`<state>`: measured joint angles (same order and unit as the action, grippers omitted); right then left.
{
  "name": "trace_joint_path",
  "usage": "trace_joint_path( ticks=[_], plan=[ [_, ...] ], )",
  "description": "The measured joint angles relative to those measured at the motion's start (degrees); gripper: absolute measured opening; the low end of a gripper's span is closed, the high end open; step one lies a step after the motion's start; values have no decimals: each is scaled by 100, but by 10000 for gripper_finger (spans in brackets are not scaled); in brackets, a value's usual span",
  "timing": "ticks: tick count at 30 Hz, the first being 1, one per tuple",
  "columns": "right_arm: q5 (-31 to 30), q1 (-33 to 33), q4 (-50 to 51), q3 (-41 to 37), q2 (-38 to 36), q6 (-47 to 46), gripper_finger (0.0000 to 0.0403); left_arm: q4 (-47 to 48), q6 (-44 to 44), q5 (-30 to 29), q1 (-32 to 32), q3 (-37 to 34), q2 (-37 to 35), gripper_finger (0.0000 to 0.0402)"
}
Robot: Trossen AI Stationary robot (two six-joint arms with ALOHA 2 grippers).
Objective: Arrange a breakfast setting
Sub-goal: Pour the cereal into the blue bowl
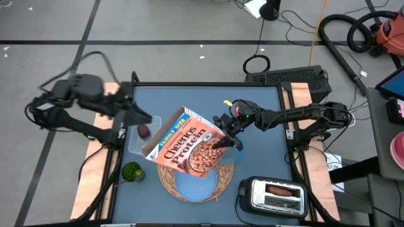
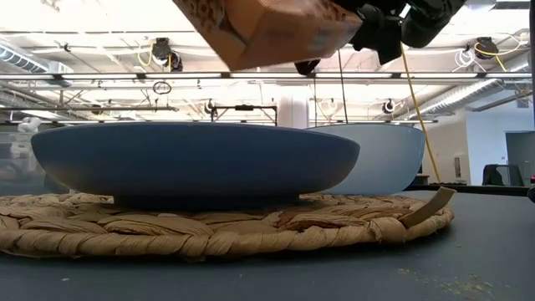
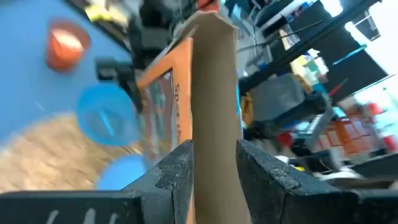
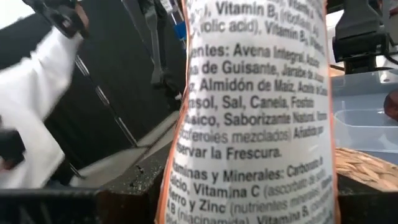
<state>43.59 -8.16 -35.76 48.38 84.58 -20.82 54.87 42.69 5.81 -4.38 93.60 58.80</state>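
The orange-brown cereal box (image 1: pixel 189 144) hangs tilted over the round straw placemat (image 1: pixel 169 183), with my right gripper (image 1: pixel 224 142) shut on its right part. A blue plate (image 2: pixel 192 163) rests on the placemat, and a paler bowl (image 2: pixel 380 159) stands behind it. My left gripper (image 1: pixel 146 118) is open, left of the box's top end and short of it. In the left wrist view the box's brown flap (image 3: pixel 214 93) shows in line with the gap between its fingers. The small dark-red item (image 1: pixel 144 131) lies in a clear tub. My right gripper pinches the box between its two fingers across its thickness, near the right edge (image 1: pixel 218 146). One finger lies on the printed front face, and the narrow text panel (image 4: pixel 255 118) fills the gap. The fingers come level from the table's right. The box is lifted clear, front face up, slanting.
A chrome-and-black toaster (image 1: pixel 274 195) stands at the near right corner with something brown in its slot. A clear tub (image 1: pixel 134 140) sits at the left, a green object (image 1: pixel 131 171) lies in front of it, and a small yellow thing (image 1: pixel 227 102) is a tag on my right arm's wrist.
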Motion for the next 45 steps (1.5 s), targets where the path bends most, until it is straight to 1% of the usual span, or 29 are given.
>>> trace_joint_path(
  ticks=[4, 6, 8, 11, 15, 21, 23, 26, 31, 35, 38, 45],
  plan=[
    [-14, -12, -87, 0, -102, -74, 206, 311, -468, -1063, -344, -41, -419, 127],
    [-142, -34, -88, 0, -218, -57, 206, 444, -493, -1471, -481, -189, -623, 127],
    [-273, -75, -89, 0, -375, -54, 206, 548, -509, -1674, -576, -432, -796, 127],
    [-601, -144, -88, 0, -664, 78, 206, 517, -508, -1820, -663, -1022, -1062, 127],
    [-1104, -249, -89, 0, -1062, 123, 206, 12, -523, -1889, -684, -2015, -1340, 127],
    [-2041, -404, -85, 0, -1636, 336, 206, -1827, -1030, -1891, -684, -3568, -1471, 127],
    [-2391, -427, -107, 0, -1803, 436, 206, -2635, -1262, -1891, -684, -4063, -1433, 127],
    [-2804, -458, -140, 0, -2023, 587, 206, -4092, -1587, -1892, -684, -4767, -1339, 127],
    [-3025, -460, -641, 0, -2151, 753, 206, -6574, -2036, -1926, -680, -5770, -991, 127],
    [-3024, -458, -993, 0, -2144, 854, 206, -8056, -2287, -1942, -671, -6203, -673, 127],
    [-3029, -458, -1271, 0, -2081, 964, 206, -8607, -2307, -1945, -651, -6306, -436, 127],
    [-3027, -453, -2170, -5, -1736, 970, 206, -8932, -2550, -1945, -651, -6301, -56, 127]
  ],
)
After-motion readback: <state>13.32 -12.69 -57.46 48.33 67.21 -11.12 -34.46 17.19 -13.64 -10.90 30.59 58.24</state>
